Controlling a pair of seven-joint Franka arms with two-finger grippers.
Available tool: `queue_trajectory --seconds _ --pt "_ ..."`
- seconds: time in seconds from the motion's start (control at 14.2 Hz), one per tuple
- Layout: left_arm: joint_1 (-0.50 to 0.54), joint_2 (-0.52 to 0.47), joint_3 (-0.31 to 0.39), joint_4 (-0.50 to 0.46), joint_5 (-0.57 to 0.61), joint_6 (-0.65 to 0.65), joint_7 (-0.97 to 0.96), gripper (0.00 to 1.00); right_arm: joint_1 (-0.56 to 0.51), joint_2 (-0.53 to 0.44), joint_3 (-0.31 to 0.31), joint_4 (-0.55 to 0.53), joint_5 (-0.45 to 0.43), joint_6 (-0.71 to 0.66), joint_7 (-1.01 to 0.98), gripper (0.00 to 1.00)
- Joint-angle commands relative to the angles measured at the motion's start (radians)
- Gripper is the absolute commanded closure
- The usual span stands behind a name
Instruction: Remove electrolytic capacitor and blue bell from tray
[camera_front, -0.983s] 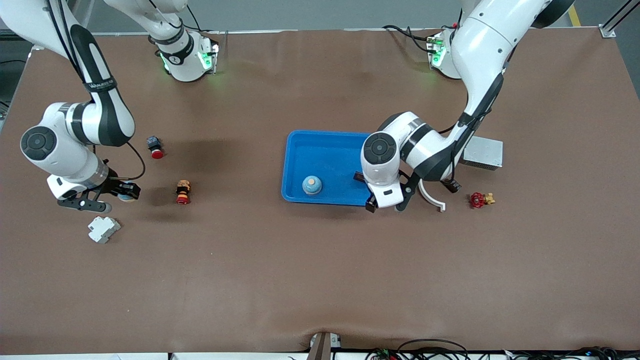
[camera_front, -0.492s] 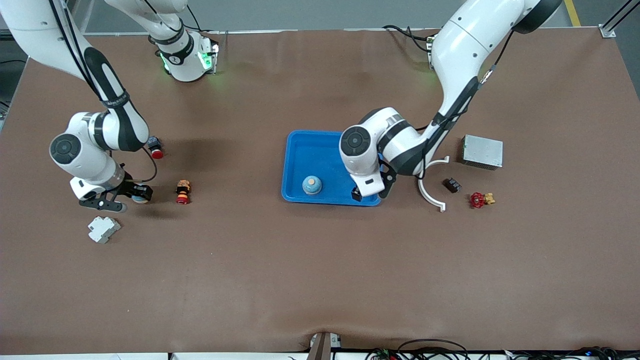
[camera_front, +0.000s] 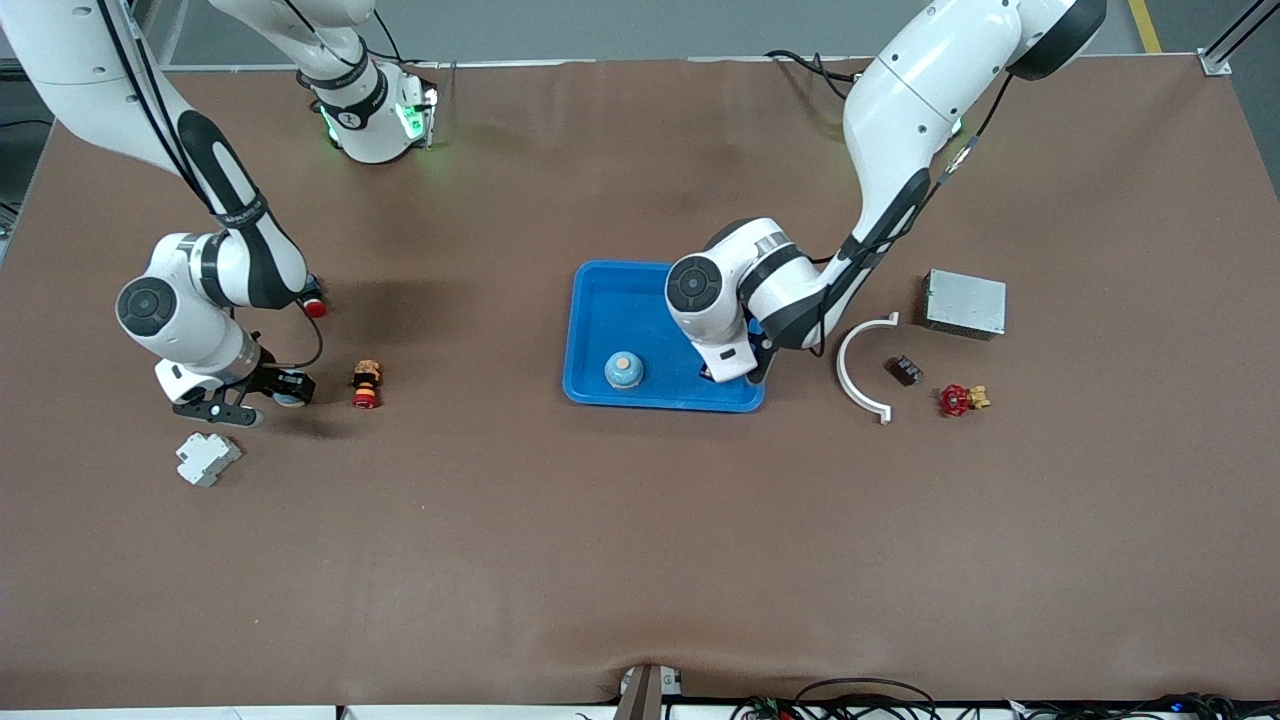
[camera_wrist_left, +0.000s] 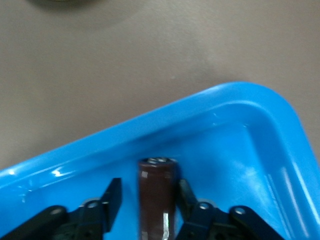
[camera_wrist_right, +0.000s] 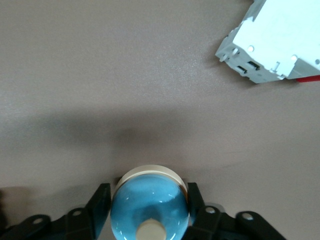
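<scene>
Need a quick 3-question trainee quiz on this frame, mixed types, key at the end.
1. True or false: the blue tray holds nothing.
2. Which brown part shows at the left claw, over the tray?
3. The right claw grips: A) a mug B) a blue bell C) a sponge.
Key: 1. False, a second bell sits in it. 2. The capacitor. 3. B.
</scene>
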Motion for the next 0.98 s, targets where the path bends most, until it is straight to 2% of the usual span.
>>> queue_trajectory --seconds 0.0,0.21,0.42,0.56,0.7,0.77,0.91 --pt "-0.006 0.006 0.003 0.011 -0.001 0.049 -0.055 1.00 -0.027 0.023 0.018 0.017 -0.016 0.010 0.019 0.00" --pt "0.013 -0.032 0.008 0.028 0.007 0.034 -0.058 1.00 -0.022 0.023 0.018 0.020 -0.018 0.004 0.019 0.00" --pt "0.040 -0.118 0.014 0.034 0.027 -0.108 0.044 1.00 -0.021 0.011 0.018 0.048 -0.019 -0.014 0.005 0.00" --pt "0.095 -0.186 0.005 0.033 0.008 -0.156 0.118 1.00 -0.016 0.000 0.018 0.107 -0.021 -0.122 0.005 0.00" --pt "0.155 -0.235 0.003 0.034 -0.062 -0.201 0.211 1.00 -0.005 -0.004 0.026 0.202 -0.021 -0.288 0.010 0.00" --pt "0.198 -0.250 0.003 0.033 -0.121 -0.204 0.274 1.00 0.013 -0.016 0.026 0.250 -0.021 -0.378 0.019 0.00" --pt "0.255 -0.267 0.003 0.024 -0.150 -0.218 0.383 1.00 0.044 -0.035 0.029 0.313 -0.010 -0.495 0.048 0.00"
